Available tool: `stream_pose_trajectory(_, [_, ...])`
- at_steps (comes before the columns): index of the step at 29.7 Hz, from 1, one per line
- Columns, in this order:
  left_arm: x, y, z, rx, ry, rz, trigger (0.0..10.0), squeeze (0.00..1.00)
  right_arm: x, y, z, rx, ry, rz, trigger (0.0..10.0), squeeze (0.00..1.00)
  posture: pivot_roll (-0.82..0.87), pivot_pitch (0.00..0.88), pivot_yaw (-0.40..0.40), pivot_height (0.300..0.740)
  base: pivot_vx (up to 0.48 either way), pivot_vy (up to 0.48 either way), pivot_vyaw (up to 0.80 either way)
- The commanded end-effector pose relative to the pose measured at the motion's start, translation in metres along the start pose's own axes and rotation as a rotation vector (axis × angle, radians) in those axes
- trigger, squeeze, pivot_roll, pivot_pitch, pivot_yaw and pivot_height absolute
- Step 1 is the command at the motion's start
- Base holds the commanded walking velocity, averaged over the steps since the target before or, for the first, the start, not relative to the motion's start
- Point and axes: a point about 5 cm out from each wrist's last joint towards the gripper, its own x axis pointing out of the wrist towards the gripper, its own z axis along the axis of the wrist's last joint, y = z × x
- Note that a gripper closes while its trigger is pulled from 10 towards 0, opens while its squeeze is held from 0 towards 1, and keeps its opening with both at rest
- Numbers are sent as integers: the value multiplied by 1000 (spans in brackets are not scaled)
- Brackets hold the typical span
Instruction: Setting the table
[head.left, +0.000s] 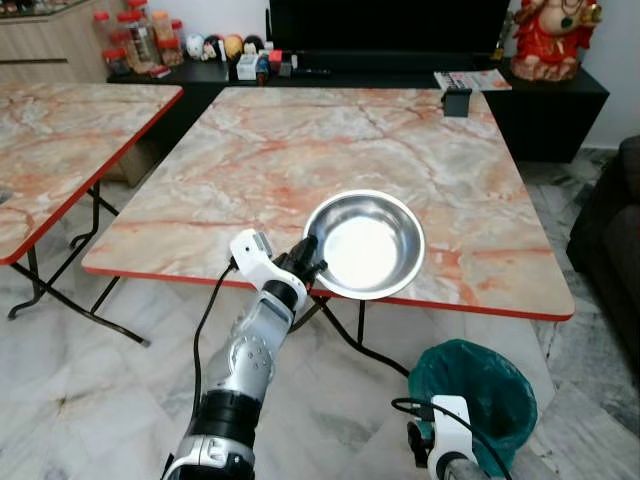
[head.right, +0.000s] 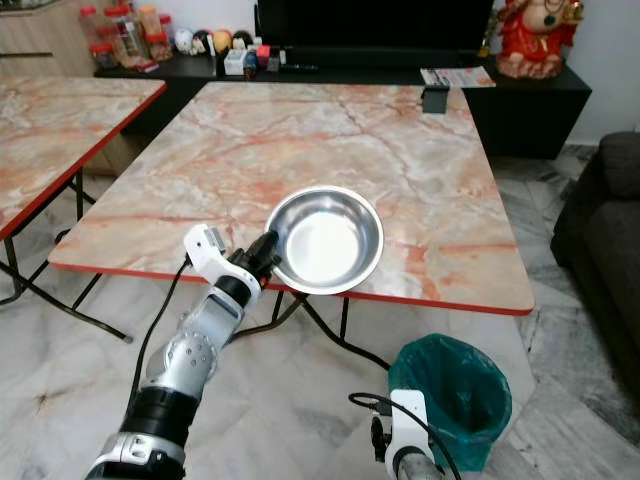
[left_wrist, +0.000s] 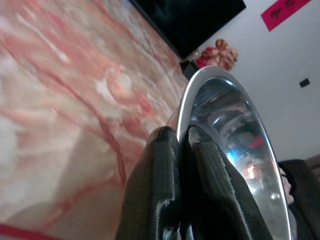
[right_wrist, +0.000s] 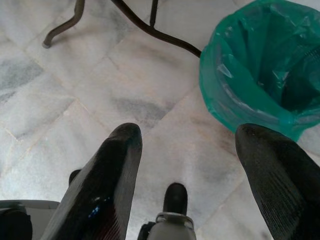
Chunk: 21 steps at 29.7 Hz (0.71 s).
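Observation:
A shiny steel bowl (head.left: 364, 244) hangs over the near edge of the marble-patterned table (head.left: 300, 160), tilted slightly. My left gripper (head.left: 305, 261) is shut on the bowl's left rim, reaching up from below the table edge. In the left wrist view the two black fingers (left_wrist: 175, 180) pinch the bowl's rim (left_wrist: 200, 80) with the tabletop behind it. My right gripper (right_wrist: 187, 165) hangs low by my side, open, pointing at the floor beside a green bin.
A green-lined waste bin (head.left: 472, 394) stands on the tiled floor by the table's near right corner. A second marble table (head.left: 60, 140) is at the left. A dark sofa (head.left: 615, 230) is at the right. A black TV cabinet (head.left: 400, 70) with jars and a red figurine runs along the back.

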Motion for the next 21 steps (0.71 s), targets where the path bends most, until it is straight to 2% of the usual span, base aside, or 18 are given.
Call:
stream_pose_trajectory(1, [3,2,7,44,-22,14,10000,0,0,-1,2,7,-10,-9,10000,0,12,19,58,740,345,0,0])
stream_pose_trajectory(11, [4,9,15,56,-49,39,10000,0,1,0,2,-6,-5,-11,10000,0,1,14,71,740,373,0,0])
stream_pose_trajectory(21, [6,9,20,45,-71,37,10000,0,1,2,3,-15,-1,-5,10000,0,2,0,80,740,417,0,0])
